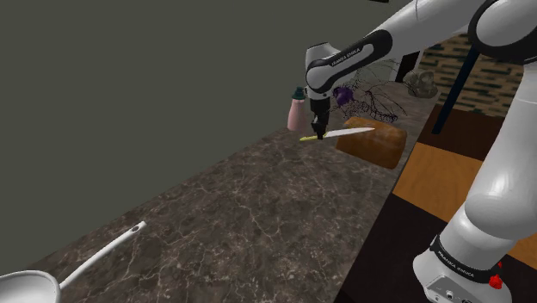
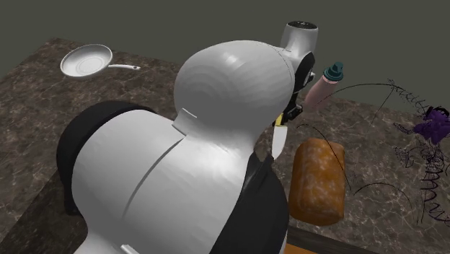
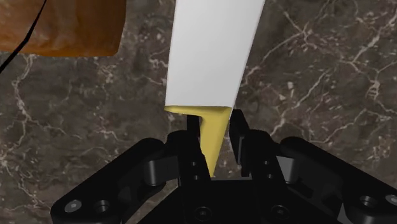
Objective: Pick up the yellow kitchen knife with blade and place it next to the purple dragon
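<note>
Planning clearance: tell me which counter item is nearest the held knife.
The brown loaf: the knife blade hangs right beside it. The pink bottle and dragon stand farther back; the pan is far off.

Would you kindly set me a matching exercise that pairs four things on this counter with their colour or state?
Things:
1. knife
2. frying pan
3. bread loaf
4. bottle

Descriptions:
A. pink, with a dark cap
B. brown and oblong
C. clasped in the pincer, with a white blade and a yellow handle
D. pale grey, with a long handle

Pairs: 1-C, 2-D, 3-B, 4-A
</note>
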You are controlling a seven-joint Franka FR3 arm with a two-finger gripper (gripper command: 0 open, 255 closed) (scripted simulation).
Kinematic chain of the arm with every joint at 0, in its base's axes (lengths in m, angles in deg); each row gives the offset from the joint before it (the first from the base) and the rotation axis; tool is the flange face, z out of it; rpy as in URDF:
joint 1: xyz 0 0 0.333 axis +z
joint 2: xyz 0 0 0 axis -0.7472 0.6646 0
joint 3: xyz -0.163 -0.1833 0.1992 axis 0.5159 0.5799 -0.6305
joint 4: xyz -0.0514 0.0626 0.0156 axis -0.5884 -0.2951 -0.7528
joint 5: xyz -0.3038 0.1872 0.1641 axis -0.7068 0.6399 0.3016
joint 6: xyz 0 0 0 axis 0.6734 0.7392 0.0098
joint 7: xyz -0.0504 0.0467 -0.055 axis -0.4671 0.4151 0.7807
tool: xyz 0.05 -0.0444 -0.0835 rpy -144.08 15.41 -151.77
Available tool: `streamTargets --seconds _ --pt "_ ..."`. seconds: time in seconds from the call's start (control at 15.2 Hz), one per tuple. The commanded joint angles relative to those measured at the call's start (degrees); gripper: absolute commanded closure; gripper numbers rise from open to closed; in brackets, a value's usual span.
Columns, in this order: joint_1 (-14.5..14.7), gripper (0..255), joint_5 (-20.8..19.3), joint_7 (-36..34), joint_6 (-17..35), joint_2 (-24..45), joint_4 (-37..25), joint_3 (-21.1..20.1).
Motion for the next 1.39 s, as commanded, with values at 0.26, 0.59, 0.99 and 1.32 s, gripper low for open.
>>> streamTargets --seconds 0.26,0.59,0.99,1.32 --pt "0.0 255 -0.3 -0.6 4.1 2.2 1.9 0.0" --pt "0.0 255 -0.6 -1.1 7.5 4.3 3.2 0.1" --pt "0.0 255 -0.8 -1.5 10.4 6.4 4.1 0.2" --pt "0.0 255 -0.8 -1.5 10.4 6.4 4.1 0.2"
